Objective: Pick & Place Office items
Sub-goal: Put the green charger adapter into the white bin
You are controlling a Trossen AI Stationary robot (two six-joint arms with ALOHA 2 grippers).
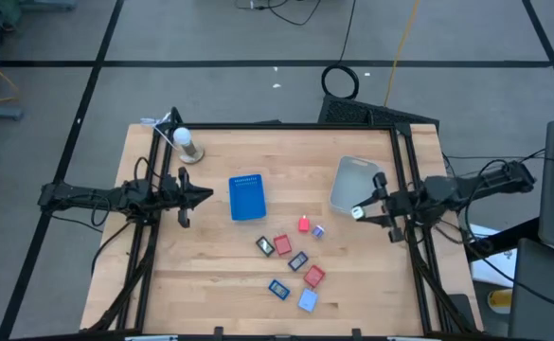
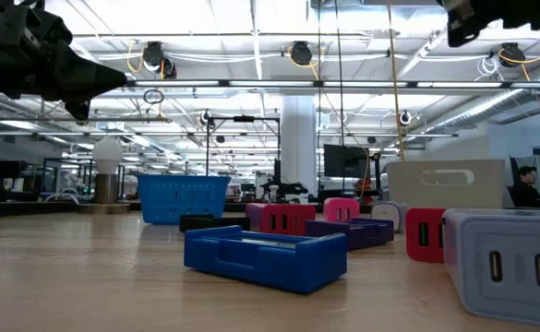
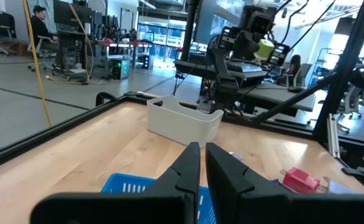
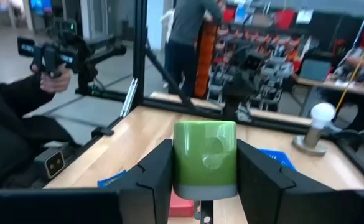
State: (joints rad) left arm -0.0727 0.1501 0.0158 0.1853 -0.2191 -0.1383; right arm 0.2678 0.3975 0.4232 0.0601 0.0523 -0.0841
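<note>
One green office item (image 4: 205,158) is held clamped in the right gripper (image 1: 360,212) beside the grey bin (image 1: 350,182) at the right edge; eight others (image 1: 291,258) are left mid-bench, the left gripper (image 1: 207,195) closed, empty.

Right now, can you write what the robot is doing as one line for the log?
right gripper: shut on green piece, near grey bin | left gripper: shut, empty, beside blue tray | other pieces on table
</note>
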